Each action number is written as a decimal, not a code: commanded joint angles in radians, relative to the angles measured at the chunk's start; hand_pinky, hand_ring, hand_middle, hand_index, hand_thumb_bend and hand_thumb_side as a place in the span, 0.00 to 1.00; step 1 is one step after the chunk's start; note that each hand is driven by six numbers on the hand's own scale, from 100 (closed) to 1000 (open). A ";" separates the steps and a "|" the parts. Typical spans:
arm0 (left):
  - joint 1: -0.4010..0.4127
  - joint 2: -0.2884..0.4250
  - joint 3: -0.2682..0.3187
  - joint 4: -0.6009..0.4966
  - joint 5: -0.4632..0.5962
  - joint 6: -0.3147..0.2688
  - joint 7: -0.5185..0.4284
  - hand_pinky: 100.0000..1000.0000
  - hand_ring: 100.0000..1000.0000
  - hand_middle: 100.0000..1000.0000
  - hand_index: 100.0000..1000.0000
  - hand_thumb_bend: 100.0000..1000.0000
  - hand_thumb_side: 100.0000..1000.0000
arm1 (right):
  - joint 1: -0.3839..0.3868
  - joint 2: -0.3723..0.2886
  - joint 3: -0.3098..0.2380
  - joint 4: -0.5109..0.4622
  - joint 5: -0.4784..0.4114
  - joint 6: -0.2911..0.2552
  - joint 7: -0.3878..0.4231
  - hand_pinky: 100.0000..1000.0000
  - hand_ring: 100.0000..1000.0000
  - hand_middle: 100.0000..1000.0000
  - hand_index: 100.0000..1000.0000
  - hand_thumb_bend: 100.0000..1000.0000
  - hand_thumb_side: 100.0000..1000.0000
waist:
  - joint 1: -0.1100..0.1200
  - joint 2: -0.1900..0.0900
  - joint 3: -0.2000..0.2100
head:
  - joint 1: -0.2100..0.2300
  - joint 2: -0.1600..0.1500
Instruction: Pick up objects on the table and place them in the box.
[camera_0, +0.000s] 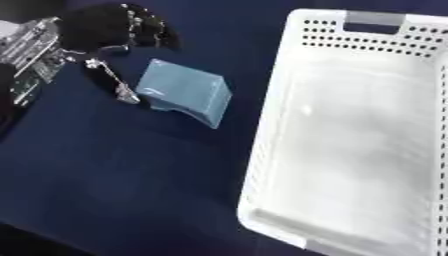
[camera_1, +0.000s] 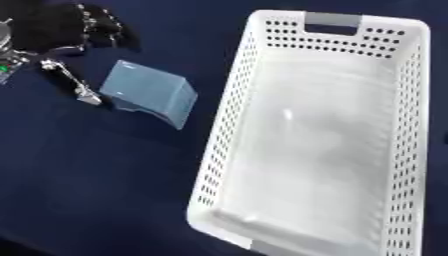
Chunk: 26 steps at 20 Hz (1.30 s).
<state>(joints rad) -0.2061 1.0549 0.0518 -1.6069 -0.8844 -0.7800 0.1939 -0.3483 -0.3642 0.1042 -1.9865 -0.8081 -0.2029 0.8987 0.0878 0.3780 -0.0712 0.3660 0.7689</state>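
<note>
A light blue, see-through pack (camera_0: 185, 93) lies flat on the dark blue table (camera_0: 114, 180), left of the white perforated box (camera_0: 265, 145). My left hand (camera_0: 98, 29), black with silver joints, hangs over the table's upper left corner. It is open, with its fingers (camera_0: 140, 25) spread above the pack's far side. Its thin thumb (camera_0: 114, 80) stretches down to the pack's left edge; I cannot tell whether it touches. Nothing lies inside the box. My right hand shows in neither view.
The box fills the right half of the view, with a grey handle slot (camera_1: 332, 21) at its far end. Bare dark blue cloth stretches below and left of the pack. The table's near edge runs across the lower left corner.
</note>
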 joint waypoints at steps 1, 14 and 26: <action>-0.016 0.048 -0.003 0.013 -0.021 -0.010 -0.002 0.60 0.67 0.68 0.82 0.85 0.37 | -0.013 -0.021 -0.001 -0.014 0.004 -0.010 0.008 0.80 0.65 0.64 0.99 0.00 0.70 | 0.001 -0.015 0.001 | -0.014 0.001; -0.075 0.045 -0.017 0.074 -0.130 0.005 0.003 0.68 0.72 0.73 0.86 0.87 0.46 | -0.015 -0.021 0.001 -0.014 0.000 -0.004 0.008 0.80 0.65 0.64 0.99 0.00 0.70 | 0.002 -0.018 -0.003 | -0.020 0.001; -0.156 -0.102 -0.054 0.192 -0.124 -0.018 -0.297 0.71 0.77 0.80 0.93 0.84 0.64 | -0.021 -0.013 0.006 -0.014 -0.006 0.002 0.008 0.80 0.65 0.64 1.00 0.00 0.70 | -0.007 -0.017 -0.008 | -0.014 0.001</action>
<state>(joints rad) -0.3546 0.9393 -0.0028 -1.4188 -1.0204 -0.7949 -0.0713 -0.3532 -0.3709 0.1106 -1.9865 -0.8102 -0.1970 0.9012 0.0826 0.3780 -0.0796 0.3519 0.7698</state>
